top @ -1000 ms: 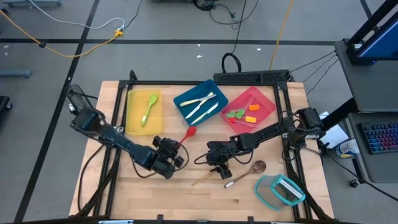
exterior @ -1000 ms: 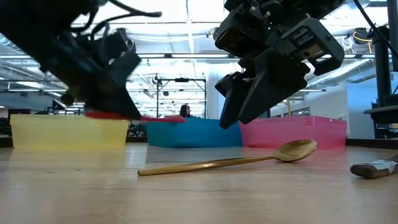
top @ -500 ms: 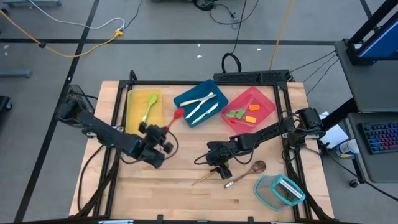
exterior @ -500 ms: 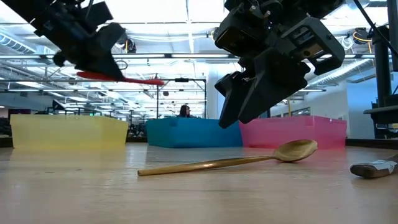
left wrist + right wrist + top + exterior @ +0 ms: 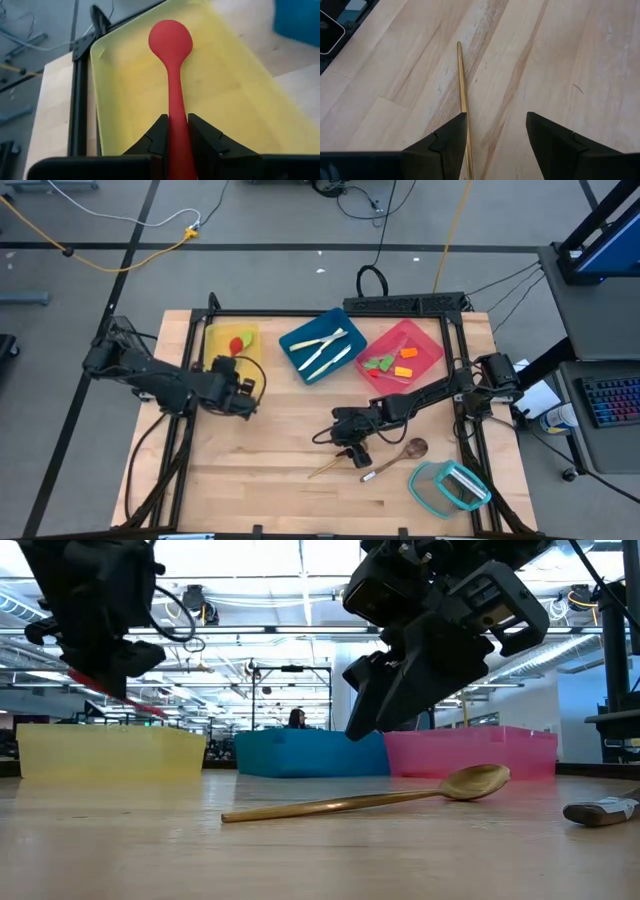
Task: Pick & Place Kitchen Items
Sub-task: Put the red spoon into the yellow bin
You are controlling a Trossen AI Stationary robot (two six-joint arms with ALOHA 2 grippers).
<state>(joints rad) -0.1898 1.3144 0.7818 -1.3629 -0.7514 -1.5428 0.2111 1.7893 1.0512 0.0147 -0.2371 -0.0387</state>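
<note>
My left gripper (image 5: 230, 368) is shut on a red spoon (image 5: 171, 45) and holds it over the yellow tray (image 5: 212, 345). A green spoon (image 5: 246, 336) lies in that tray, partly hidden. My right gripper (image 5: 353, 450) is open and hovers low over the handle of a gold spoon (image 5: 400, 453) that lies flat on the table. In the right wrist view the handle (image 5: 462, 85) runs out ahead, close to one finger (image 5: 445, 145). The gold spoon lies next to a brown wooden spoon. My left gripper pinches the red spoon's handle (image 5: 177, 135) between its two fingers. The spoon runs along the fingers, with its bowl (image 5: 170, 39) pointing away toward the table's far edge. The spoon is lifted clear above the yellow tray's floor (image 5: 225, 95).
A blue tray (image 5: 296, 340) with cream knives and a pink tray (image 5: 425, 342) with small coloured pieces stand at the back. A teal-rimmed clear container (image 5: 450, 485) sits at the near right. Bare wood lies between the two arms.
My left gripper has carried the red spoon up and toward the table's far left, from the table's middle to above the yellow tray. The spoon has swung about, from pointing far-right to pointing at the far edge. It stays held.
</note>
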